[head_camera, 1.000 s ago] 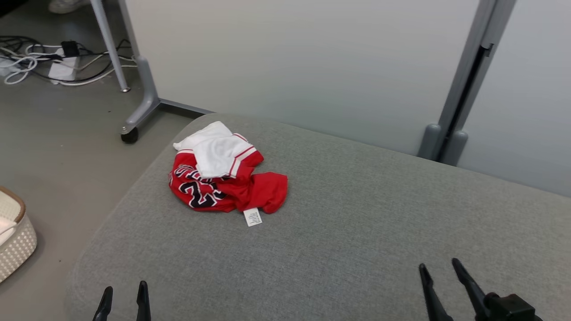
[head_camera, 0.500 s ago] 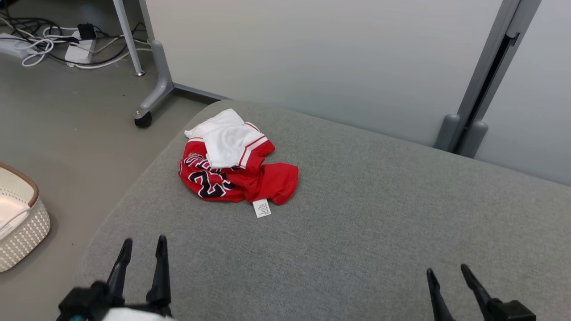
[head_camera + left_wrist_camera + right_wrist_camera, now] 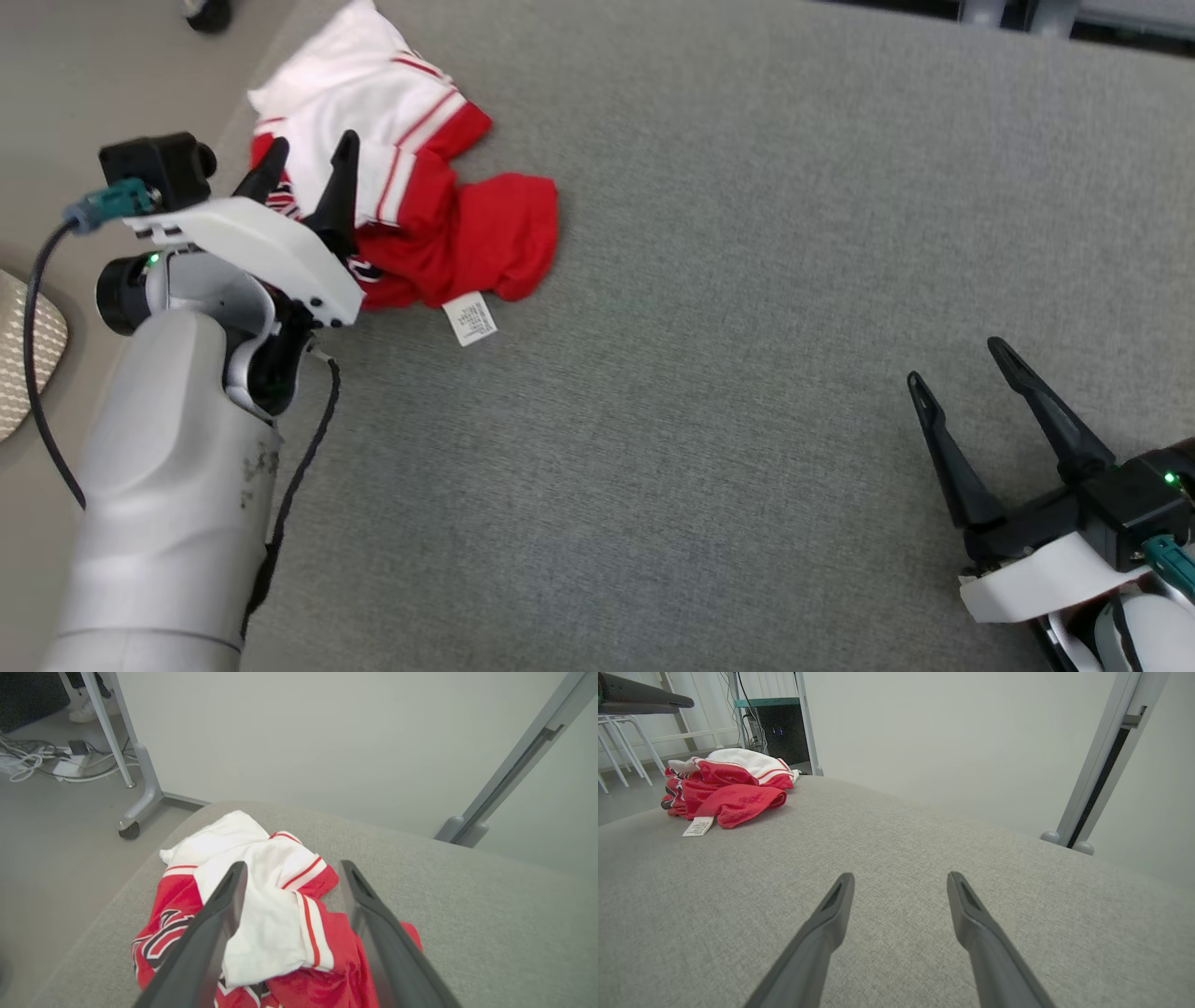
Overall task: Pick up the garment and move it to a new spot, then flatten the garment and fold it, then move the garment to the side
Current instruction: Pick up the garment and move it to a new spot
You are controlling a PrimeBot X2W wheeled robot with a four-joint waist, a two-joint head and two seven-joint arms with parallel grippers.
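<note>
**1. Garment.** The garment (image 3: 439, 215), a crumpled red jersey with a white portion folded over it and dark numerals edged in white, lay in a heap near the far left corner of the grey cushion (image 3: 709, 280). A white label (image 3: 470, 318) projected from its near edge and lay flat on the cushion fabric.

**2. Left gripper.** My left gripper (image 3: 314, 140) was released, its two dark fingers spread apart with nothing clamped between them. In the head view the fingers overlapped the left part of the garment. In the left wrist view the white portion lay in the gap between the fingers, with red cloth beneath and beside both of them. I could not tell whether the fingertips touched the cloth or stood just above it.

**3. Right gripper.** My right gripper (image 3: 956, 361) was likewise released and held nothing. Its fingers were spread above bare cushion at the near right, well apart from the garment. In the right wrist view the garment lay far ahead and to the left of the fingers.

**4. Surroundings.** A pale basket (image 3: 23, 364) stood on the floor (image 3: 56, 84) to the left of the cushion. Beyond the cushion, the left wrist view showed a pale panel (image 3: 303, 742), a grey post (image 3: 514, 774), a caster wheel (image 3: 128, 830) and a tangle of cables (image 3: 28, 758) on the floor.
</note>
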